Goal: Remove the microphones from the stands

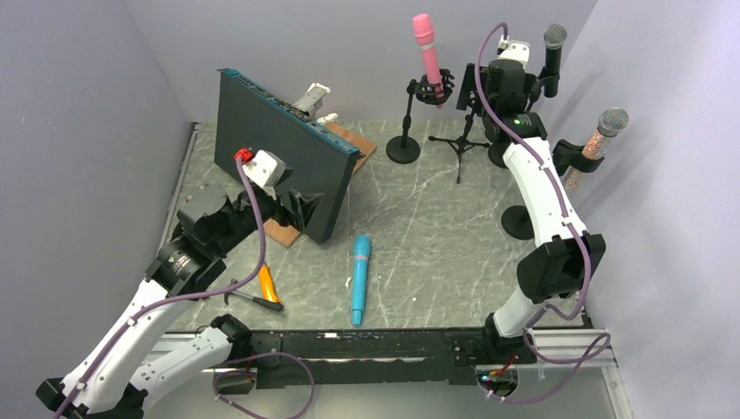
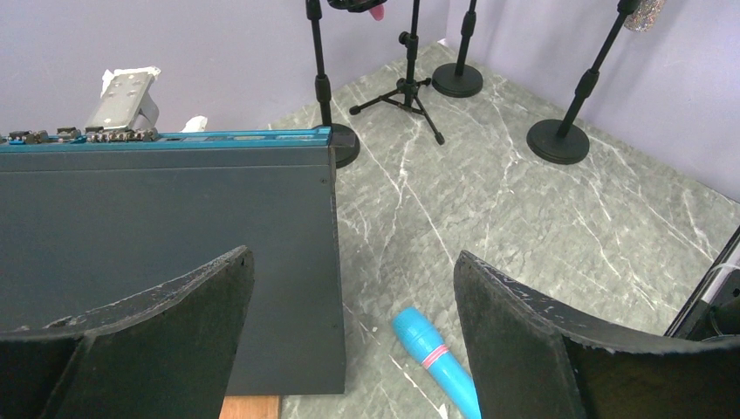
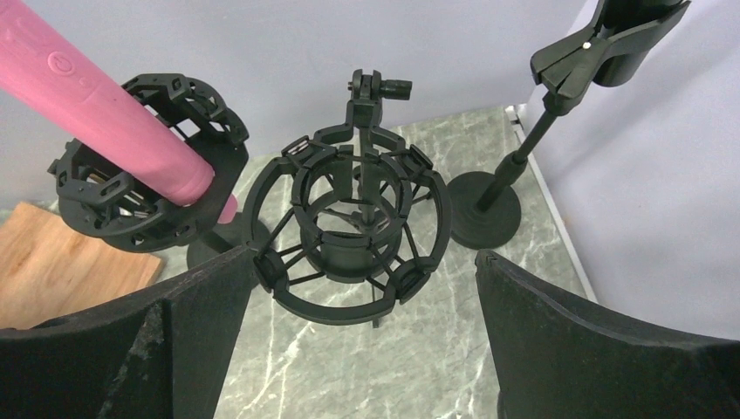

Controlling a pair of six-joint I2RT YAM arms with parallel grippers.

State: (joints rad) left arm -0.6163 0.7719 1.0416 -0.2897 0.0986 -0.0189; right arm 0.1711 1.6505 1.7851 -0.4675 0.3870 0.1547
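Left claw [image 2: 352,257], spread wide and empty, has the dark panel [image 2: 166,253] ahead-left. Right claw [image 3: 362,257], also spread and empty, faces a bare shock mount [image 3: 349,249]; just left, the pink microphone [image 3: 105,113] sits in its stand's cradle [image 3: 96,201]. Blue microphone [image 2: 432,353] lies below Left claw.

The pads [image 2: 532,332] of my left claw [image 2: 353,262] are black, rough and felt-like, scuffed with pale flecks; those of my right claw [image 3: 364,257] look the same. The table [image 1: 436,227] is smooth, grey and stone-like with white veins, faintly shiny. The pink mic [image 3: 105,113] is smooth plastic with a soft sheen. Its mount [image 3: 222,170] and the middle mount [image 3: 408,281] are matt black plastic. The panel [image 2: 157,236] is matt dark grey, the board [image 3: 52,262] plain wood.
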